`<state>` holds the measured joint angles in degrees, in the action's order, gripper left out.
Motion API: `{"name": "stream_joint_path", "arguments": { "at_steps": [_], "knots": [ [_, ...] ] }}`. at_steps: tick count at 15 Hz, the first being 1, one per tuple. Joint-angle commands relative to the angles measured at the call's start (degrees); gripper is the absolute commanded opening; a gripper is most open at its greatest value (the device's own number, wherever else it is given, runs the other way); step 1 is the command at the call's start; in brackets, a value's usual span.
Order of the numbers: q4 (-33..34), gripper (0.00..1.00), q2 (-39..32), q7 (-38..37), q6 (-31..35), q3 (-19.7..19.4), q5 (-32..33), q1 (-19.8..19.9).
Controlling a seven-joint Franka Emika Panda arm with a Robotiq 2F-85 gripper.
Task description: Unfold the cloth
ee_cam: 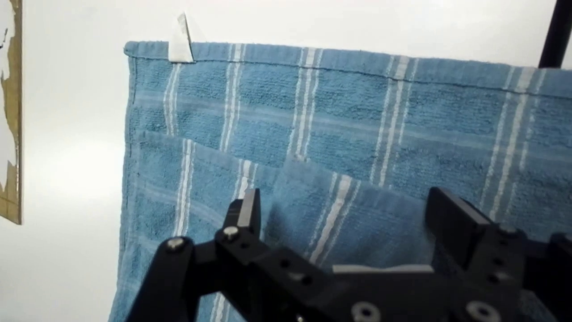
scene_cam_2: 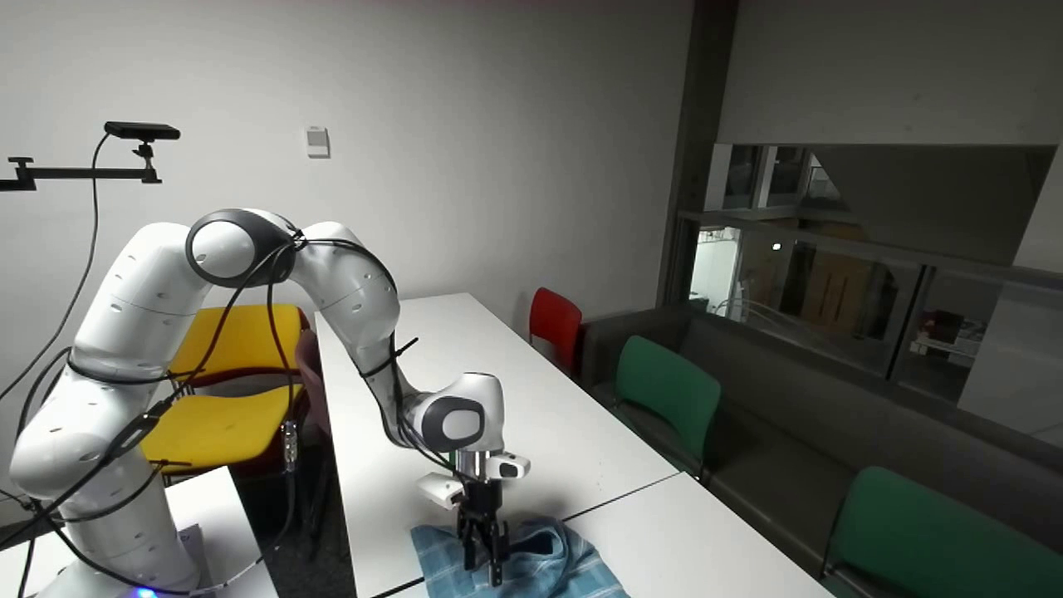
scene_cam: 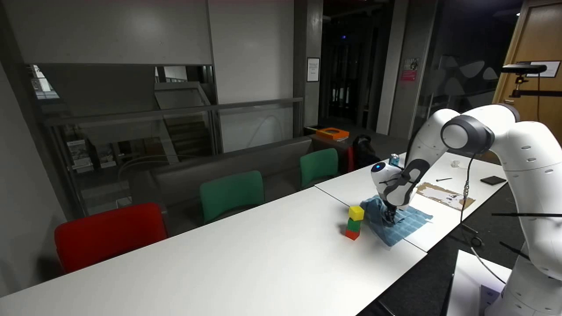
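To open the folded blue fabric cloth with pale checks [scene_cam: 408, 226], the black fingers [ee_cam: 452, 221], spread wide and seemingly holding nothing, should pinch only its top layer and peel that gently back. The cloth lies just beside the stack of yellow, green and red cubes [scene_cam: 353, 225], bunched near it, flatter farther away.

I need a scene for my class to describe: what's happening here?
A robot arm has its open gripper down at a blue checked cloth on a white table, apparently to unfold it. Layers of the cloth lie folded over one another and are not gripped; whether the gripper touches them is unclear. Stacked red, green and yellow blocks stand beside the cloth.
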<state>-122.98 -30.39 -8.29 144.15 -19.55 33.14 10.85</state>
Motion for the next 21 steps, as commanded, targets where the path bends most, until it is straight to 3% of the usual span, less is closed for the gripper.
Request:
{"name": "stream_joint_path", "arguments": {
  "at_steps": [1, 12, 16, 21],
  "knots": [
    [0.0, 1.00, -0.1, 0.4, 0.1, -0.5, -0.5, -0.5],
    [0.6, 1.00, 0.0, 0.5, 0.1, -1.5, 1.4, -1.7],
    [-0.1, 1.00, -0.2, 0.0, 3.0, -4.4, 11.6, -2.8],
    [-0.3, 1.00, -0.2, 0.2, 6.6, -3.9, 23.4, -0.9]
  ]
}}
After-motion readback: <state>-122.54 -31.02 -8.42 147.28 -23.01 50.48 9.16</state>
